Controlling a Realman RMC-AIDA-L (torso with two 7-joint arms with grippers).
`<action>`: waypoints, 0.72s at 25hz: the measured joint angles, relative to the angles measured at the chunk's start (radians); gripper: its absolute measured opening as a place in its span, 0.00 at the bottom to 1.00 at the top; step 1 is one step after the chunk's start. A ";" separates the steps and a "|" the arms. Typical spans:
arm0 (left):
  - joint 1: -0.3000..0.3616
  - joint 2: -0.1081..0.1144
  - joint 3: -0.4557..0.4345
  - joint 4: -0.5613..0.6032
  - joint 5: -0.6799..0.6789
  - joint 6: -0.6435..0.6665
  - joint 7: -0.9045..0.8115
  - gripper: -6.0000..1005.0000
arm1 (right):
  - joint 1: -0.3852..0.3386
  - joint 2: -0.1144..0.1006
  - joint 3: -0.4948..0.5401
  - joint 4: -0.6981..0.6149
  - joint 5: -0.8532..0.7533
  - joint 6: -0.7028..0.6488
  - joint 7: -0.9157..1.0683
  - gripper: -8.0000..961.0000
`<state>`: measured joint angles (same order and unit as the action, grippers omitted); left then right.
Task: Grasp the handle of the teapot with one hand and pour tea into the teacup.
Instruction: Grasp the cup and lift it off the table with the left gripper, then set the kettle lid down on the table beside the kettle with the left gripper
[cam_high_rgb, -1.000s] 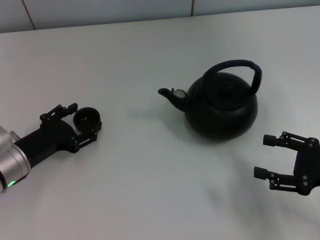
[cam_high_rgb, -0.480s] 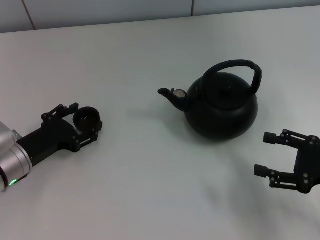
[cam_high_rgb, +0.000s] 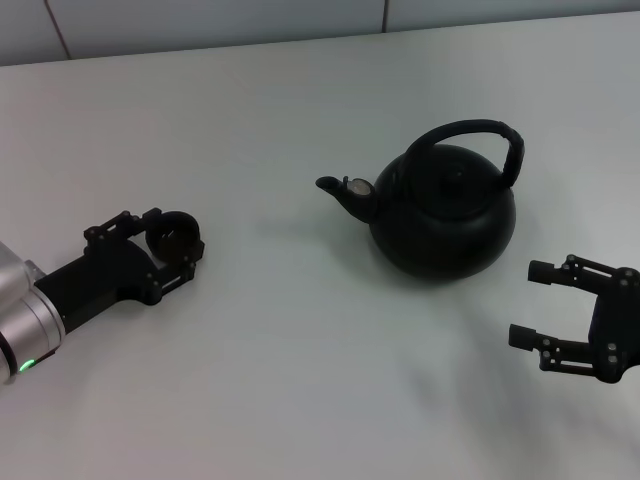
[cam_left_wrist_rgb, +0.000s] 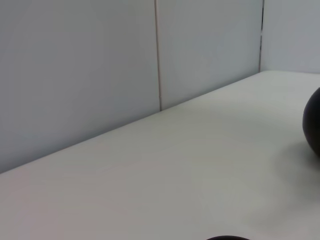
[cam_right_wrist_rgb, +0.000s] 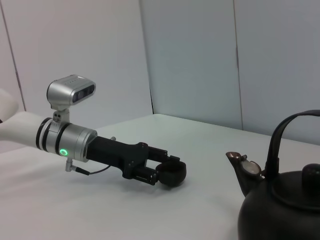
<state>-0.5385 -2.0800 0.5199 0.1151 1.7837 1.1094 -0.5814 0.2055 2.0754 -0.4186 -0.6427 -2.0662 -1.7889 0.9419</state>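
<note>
Left gripper (cam_high_rgb: 168, 242) pinching teacup (cam_high_rgb: 175, 235) between fingers, seemingly seated on table (cam_high_rgb: 300, 380). Right gripper (cam_high_rgb: 540, 302) spread, empty; teapot (cam_high_rgb: 445, 210) just ahead, handle (cam_high_rgb: 478, 133) arched above. Raise right gripper, straddle handle crown, squeeze firmly before tilting spout (cam_high_rgb: 340, 190) toward cup. No readable writing.

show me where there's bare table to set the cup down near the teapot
Bare table runs wide between the cup in the left end effector and the teapot, spout side. It is tighter beside the teapot's near right, where the open right end effector waits.
</note>
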 joint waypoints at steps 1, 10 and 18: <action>0.000 0.000 0.000 0.000 0.000 0.000 0.000 0.71 | 0.000 0.000 0.000 0.000 0.000 0.000 0.000 0.84; -0.060 0.000 0.009 -0.075 0.008 0.077 0.011 0.69 | 0.003 0.000 0.001 0.000 0.000 0.000 0.000 0.83; -0.109 0.000 0.019 -0.172 0.010 0.061 0.058 0.69 | 0.003 0.001 0.001 0.000 0.000 0.000 0.000 0.83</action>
<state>-0.6470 -2.0800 0.5384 -0.0565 1.7936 1.1701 -0.5230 0.2085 2.0764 -0.4172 -0.6427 -2.0662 -1.7885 0.9418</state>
